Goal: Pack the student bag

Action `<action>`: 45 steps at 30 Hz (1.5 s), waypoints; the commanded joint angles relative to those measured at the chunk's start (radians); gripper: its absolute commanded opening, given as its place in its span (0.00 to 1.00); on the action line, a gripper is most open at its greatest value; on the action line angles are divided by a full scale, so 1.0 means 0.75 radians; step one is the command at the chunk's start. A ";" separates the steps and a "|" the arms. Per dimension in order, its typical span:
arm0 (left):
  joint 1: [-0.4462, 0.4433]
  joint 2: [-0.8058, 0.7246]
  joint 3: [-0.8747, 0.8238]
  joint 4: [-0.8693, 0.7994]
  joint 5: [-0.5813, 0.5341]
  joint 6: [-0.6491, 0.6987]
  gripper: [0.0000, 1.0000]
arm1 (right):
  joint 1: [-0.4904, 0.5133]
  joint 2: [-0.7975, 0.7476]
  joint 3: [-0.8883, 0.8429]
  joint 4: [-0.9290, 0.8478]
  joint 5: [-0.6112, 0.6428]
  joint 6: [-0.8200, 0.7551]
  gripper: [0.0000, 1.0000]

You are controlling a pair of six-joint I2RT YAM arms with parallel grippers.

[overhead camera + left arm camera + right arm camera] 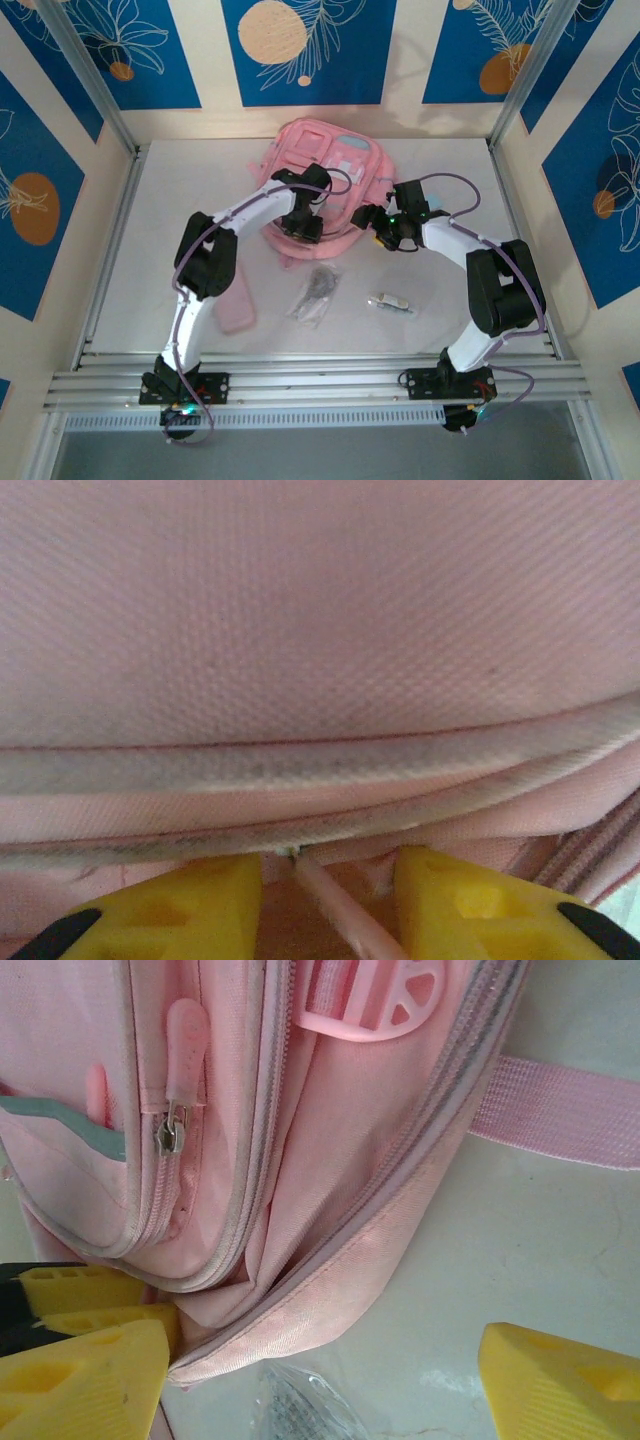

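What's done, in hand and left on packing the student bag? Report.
Done: nothing visibly packed. In hand: left gripper and right gripper at the near edge of the student bag, jaws open, a pink strand between the left's. Left: pencil case, clear packet and small white item lie on the table.

Your left arm (250, 207) reaches forward with its elbow out behind the claw and the wrist tipped down, so the left gripper (299, 230) points downward, its yellow fingers (200, 900) only partly apart with a narrow gap between them. Your right arm (445, 235) reaches forward too. The right gripper (372, 222) sits near the left claw, angled toward it, jaws spread wide.
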 commanded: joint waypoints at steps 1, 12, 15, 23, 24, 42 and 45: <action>-0.012 0.046 -0.044 -0.110 0.021 0.027 0.39 | -0.005 -0.043 -0.016 0.023 0.015 0.019 0.81; 0.000 -0.009 -0.040 -0.009 0.146 0.003 0.00 | -0.004 -0.070 -0.033 0.020 0.009 0.020 0.81; 0.009 -0.109 -0.044 0.056 0.169 -0.007 0.00 | -0.002 -0.080 -0.067 0.075 -0.041 0.071 0.82; 0.044 -0.293 -0.063 0.107 0.239 0.018 0.00 | 0.106 0.003 -0.106 0.299 -0.099 0.306 0.82; 0.047 -0.307 -0.072 0.107 0.246 0.022 0.00 | 0.123 0.030 -0.106 0.353 -0.101 0.348 0.82; 0.160 -0.390 -0.243 0.049 0.215 0.173 0.00 | 0.084 0.193 -0.160 0.550 0.081 0.407 0.00; 0.213 -0.384 -0.265 0.011 0.104 0.244 0.00 | 0.026 0.126 -0.150 0.438 0.080 0.291 0.00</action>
